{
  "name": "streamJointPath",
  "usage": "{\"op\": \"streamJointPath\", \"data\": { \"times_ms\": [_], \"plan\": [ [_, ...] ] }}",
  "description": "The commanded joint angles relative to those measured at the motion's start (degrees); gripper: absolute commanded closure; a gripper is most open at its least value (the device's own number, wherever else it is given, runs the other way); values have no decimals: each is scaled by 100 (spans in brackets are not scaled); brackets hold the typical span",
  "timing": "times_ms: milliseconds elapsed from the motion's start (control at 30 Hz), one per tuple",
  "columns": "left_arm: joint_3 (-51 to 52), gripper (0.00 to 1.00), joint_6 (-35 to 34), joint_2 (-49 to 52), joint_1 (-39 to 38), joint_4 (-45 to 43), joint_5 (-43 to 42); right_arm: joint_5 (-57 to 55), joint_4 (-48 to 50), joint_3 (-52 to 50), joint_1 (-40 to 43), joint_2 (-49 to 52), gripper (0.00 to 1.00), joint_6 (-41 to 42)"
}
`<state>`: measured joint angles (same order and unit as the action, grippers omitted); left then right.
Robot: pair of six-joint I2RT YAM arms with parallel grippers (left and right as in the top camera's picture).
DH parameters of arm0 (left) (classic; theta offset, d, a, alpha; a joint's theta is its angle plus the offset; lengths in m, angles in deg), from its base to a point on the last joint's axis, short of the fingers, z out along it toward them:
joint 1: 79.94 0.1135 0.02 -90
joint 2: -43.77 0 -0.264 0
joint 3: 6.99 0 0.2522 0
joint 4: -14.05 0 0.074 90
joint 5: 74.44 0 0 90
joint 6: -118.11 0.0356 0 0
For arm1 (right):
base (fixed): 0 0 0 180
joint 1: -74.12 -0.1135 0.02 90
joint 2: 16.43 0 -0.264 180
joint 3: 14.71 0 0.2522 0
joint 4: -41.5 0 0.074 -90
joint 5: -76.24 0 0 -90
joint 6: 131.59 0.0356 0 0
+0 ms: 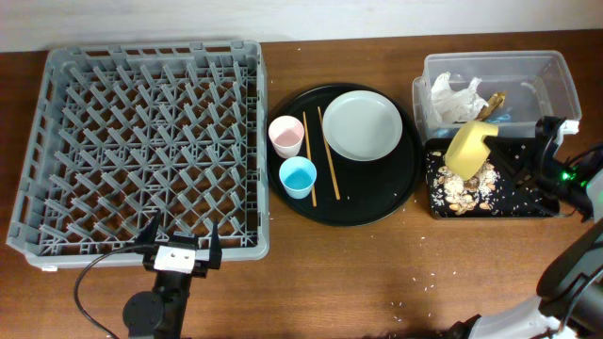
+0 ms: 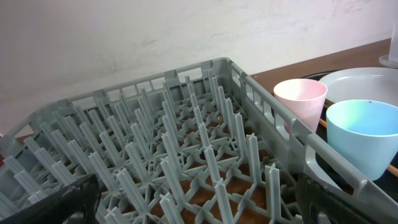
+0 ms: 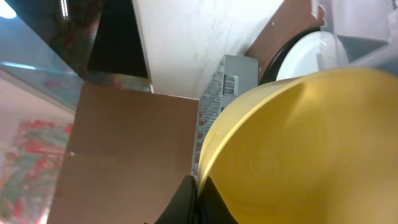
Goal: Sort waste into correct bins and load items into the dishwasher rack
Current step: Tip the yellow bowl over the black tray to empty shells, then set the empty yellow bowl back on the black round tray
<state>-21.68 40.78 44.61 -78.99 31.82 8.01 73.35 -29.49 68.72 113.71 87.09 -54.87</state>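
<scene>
I see my right gripper (image 1: pixel 498 152) closed on the rim of the yellow bowl (image 1: pixel 468 148). It holds the bowl tipped on its side above the left end of the shallow black tray (image 1: pixel 528 199), where brownish food scraps (image 1: pixel 466 191) lie scattered. In the right wrist view the yellow bowl fills the lower right of the picture.

Just behind that tray is the clear tub (image 1: pixel 556 66). It holds the crumpled white napkin (image 1: pixel 454 92) and the brown-and-gold wrapper (image 1: pixel 493 101).

On the round black tray (image 1: pixel 377 195), mid-surface, are the pink cup (image 1: pixel 285 135), the blue cup (image 1: pixel 298 176), the pale plate (image 1: pixel 363 125) and two chopsticks (image 1: pixel 328 153) lying between cups and plate.

The grey dishwasher rack (image 1: pixel 141 141) sits on the left of the brown surface (image 1: pixel 377 273). My left gripper (image 1: pixel 182 240) is at the rack's near edge with its fingers (image 2: pixel 68 200) spread wide, holding nothing.
</scene>
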Motion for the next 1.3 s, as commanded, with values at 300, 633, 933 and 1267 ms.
{"op": "streamJointPath", "data": {
  "times_ms": [300, 633, 933, 1267],
  "plan": [
    [39, 0, 70, -44, 35, -9, -57, -802, -146, 109, -1316, -1067, 96, -498],
    [39, 1, 70, -44, 35, -9, -57, -6022, 649, 466, -4483, -1314, 96, 1864],
    [39, 0, 70, -44, 35, -9, -57, -8367, 1010, 463, -6008, -538, 96, 2761],
    [39, 0, 70, -44, 35, -9, -57, -8478, 1025, 463, -6074, -28, 77, 2752]
  ]
}}
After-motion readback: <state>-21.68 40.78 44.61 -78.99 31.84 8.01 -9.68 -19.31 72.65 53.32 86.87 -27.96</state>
